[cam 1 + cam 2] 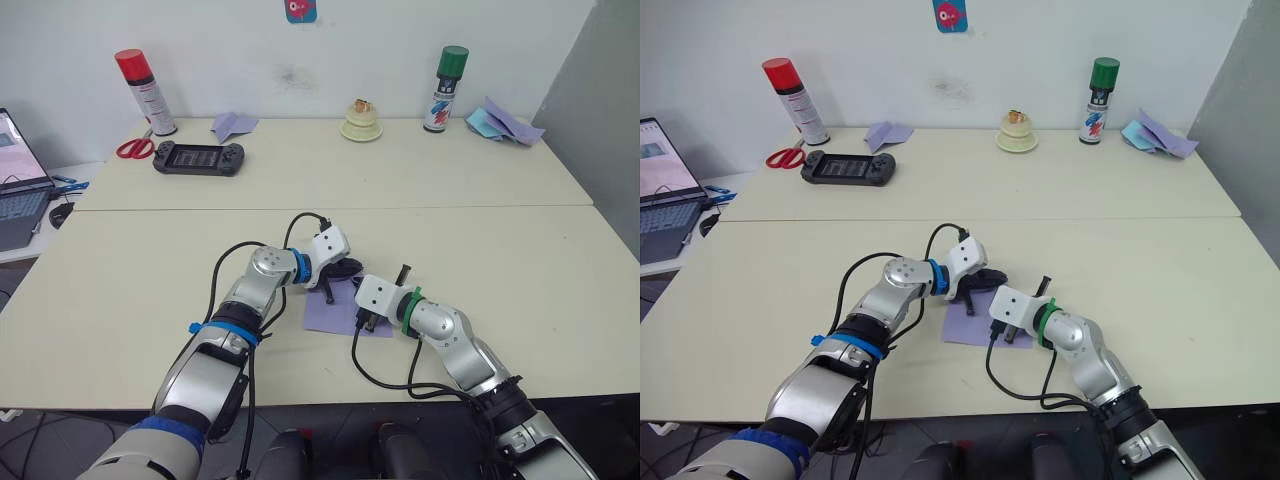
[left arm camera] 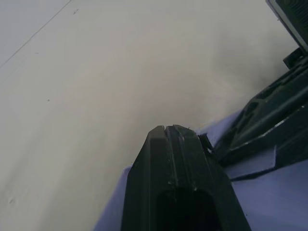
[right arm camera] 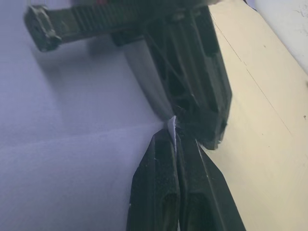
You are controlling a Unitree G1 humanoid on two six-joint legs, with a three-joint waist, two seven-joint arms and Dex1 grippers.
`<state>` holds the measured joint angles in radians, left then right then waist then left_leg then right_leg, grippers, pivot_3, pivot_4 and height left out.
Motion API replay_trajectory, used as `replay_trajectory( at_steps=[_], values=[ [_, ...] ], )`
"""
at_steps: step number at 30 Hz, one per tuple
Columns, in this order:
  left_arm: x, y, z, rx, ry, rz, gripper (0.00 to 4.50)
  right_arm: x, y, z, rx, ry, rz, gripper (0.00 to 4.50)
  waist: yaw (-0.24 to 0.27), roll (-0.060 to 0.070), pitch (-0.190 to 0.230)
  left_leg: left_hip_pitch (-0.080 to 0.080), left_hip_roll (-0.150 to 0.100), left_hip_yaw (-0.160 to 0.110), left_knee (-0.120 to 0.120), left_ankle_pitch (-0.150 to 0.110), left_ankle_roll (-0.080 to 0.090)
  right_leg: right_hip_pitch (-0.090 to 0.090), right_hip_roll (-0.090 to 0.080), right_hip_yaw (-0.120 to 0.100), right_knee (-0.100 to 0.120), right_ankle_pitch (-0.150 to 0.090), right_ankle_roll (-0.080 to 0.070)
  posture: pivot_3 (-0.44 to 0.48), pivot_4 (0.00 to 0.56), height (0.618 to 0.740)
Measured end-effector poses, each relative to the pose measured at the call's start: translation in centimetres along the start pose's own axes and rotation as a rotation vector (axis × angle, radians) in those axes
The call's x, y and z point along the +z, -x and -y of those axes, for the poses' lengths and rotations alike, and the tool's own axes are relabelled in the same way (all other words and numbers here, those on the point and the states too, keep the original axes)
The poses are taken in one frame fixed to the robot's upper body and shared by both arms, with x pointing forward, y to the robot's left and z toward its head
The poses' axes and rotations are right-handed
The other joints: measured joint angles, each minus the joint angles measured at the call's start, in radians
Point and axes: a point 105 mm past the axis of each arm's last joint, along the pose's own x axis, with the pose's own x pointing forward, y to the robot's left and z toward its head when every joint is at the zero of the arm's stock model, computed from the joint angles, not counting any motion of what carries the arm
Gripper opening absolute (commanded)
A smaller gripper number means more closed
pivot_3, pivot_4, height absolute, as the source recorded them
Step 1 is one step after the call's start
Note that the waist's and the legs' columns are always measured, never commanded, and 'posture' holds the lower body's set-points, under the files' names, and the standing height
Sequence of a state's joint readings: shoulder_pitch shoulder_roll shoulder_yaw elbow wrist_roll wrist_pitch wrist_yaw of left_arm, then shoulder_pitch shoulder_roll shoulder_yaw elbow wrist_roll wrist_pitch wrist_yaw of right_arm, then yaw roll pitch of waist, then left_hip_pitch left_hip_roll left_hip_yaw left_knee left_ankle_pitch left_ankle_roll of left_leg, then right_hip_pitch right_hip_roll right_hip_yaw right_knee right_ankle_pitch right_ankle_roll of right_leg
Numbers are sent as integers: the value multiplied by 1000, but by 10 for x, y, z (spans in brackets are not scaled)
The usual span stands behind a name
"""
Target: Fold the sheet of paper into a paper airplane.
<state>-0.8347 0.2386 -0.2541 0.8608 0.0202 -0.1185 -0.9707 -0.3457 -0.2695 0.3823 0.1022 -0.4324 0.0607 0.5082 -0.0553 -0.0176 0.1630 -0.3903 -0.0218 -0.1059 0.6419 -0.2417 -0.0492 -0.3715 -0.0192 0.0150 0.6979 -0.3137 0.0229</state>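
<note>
In the middle of the near table, the right hand point(image 3: 174, 132) pinches the sheet of paper point(image 1: 330, 316) beside the closed left hand point(image 2: 166, 132); any pull risks tearing it.

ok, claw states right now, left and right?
Left claw: closed, resting on the sheet of paper, nothing visibly pinched.
Right claw: closed, pinching an edge of the sheet.

lavender sheet of paper point(image 1: 330, 312) flat on the near table, partly under both arms
</note>
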Motion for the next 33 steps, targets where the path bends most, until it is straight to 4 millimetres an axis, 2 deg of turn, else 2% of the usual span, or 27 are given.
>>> replay_trajectory(
  at_steps=[15, 18, 22, 26, 30, 32, 33],
  values=[
    [-8, -1, 0, -23, -32, -33, 0, 0, 0, -1, 4, -1, -1, 28, -1, -1, -1, 0, 0, 0, 0, 0, 0, 0, 0, 0, 0, 0, 0, 0, 150, 722],
    [-9, -2, 0, -24, -29, -35, 0, 2, 2, -3, 13, -19, 7, 632, 0, -2, -2, 0, 0, -1, 0, 0, 0, 1, 0, -1, 0, 0, 0, 0, 150, 722],
    [-9, -3, 1, -20, -26, -34, 0, 8, 7, -3, 12, -28, 26, 1859, 0, -2, -3, 1, 0, -1, 0, 0, 0, 1, 0, -1, 0, 0, 0, 0, 150, 722],
    [-8, -5, 1, -20, -30, -28, 0, 11, 21, -11, 64, -44, 44, 1859, 3, -3, -3, 0, -1, -1, 0, 0, 0, 1, 0, -1, 0, 0, 0, 0, 150, 722],
    [-9, -5, 2, -21, -36, -29, 0, 14, 46, -23, 153, -138, 53, 1859, 4, -3, -2, 0, -1, -1, 0, 0, 0, 1, 0, -1, -1, 0, 1, 0, 150, 722],
    [-9, -4, 2, -23, -41, -33, 0, 18, 55, -17, 147, -208, 73, 1859, 3, -4, -2, 0, -1, -1, 0, 0, 0, 1, 0, -1, 0, 0, 1, 0, 150, 722],
    [-9, -4, 2, -23, -43, -35, 0, 23, 57, -10, 125, -234, 95, 1693, 3, -4, -2, 0, 0, -1, 0, 0, 0, 1, 0, -1, 0, 0, 1, 0, 150, 722]
  ],
)
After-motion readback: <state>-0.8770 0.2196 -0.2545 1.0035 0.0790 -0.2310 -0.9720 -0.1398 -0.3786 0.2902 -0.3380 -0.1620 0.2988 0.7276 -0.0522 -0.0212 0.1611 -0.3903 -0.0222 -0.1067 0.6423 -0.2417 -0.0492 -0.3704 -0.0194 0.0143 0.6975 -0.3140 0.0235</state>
